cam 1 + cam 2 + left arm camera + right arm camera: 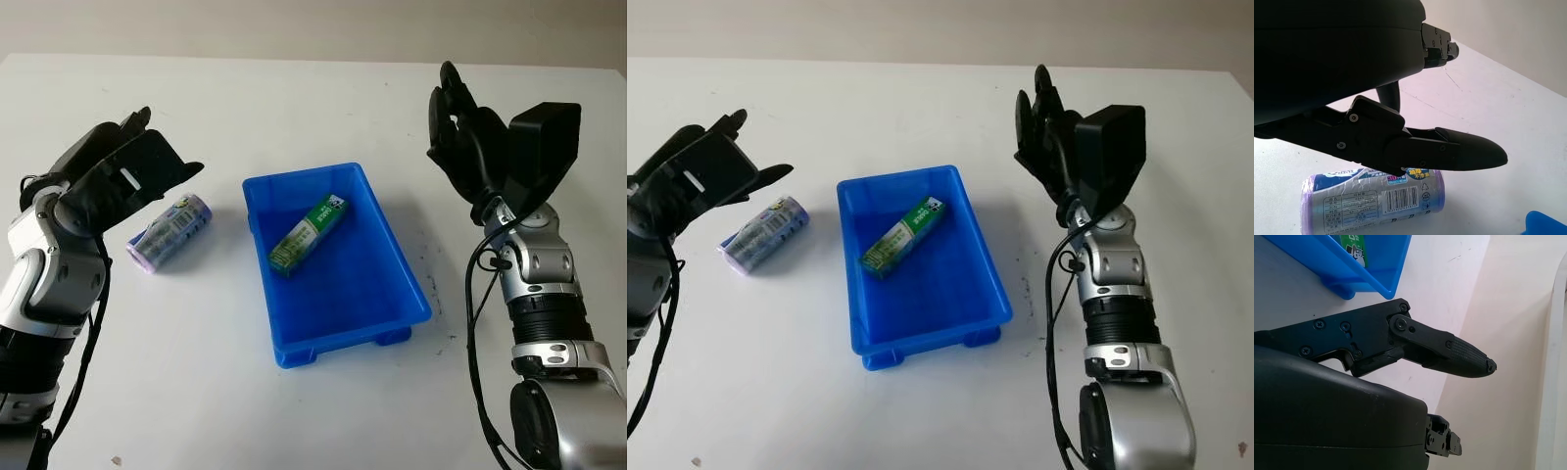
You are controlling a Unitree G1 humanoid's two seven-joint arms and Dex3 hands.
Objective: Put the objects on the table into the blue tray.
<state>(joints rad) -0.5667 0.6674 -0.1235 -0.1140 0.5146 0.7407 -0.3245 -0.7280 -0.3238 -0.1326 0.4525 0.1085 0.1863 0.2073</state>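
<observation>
One object remains outside the blue tray (397, 257): a purple-capped cylindrical roll (170, 232) lying on its side on the white bench (294, 108), just beside the tray's left wall and apart from it. A green carton (310, 233) already lies diagonally inside the tray.

The left hand (132, 176) hangs directly above and slightly to the left of the roll, holding nothing, fingers extended and uncurled. The right hand (465, 137) is raised on the far side of the tray, well apart from the roll, also empty with fingers uncurled. The left hand is therefore the nearer one and the likely one for the pick.

Key relation: the roll's long axis runs diagonally, its capped end toward the robot and to the left, the other end pointing away toward the tray. Judged from this, the hand must descend and close across the short axis, not along the length, or the cylinder may roll away.

The left wrist view shows the roll's printed label and barcode (1400, 198) facing up beneath one finger (1449, 154), with clear air between finger and roll; the head views cannot confirm that gap. The right wrist view shows a tray corner (1388, 286) and the carton's end.
</observation>
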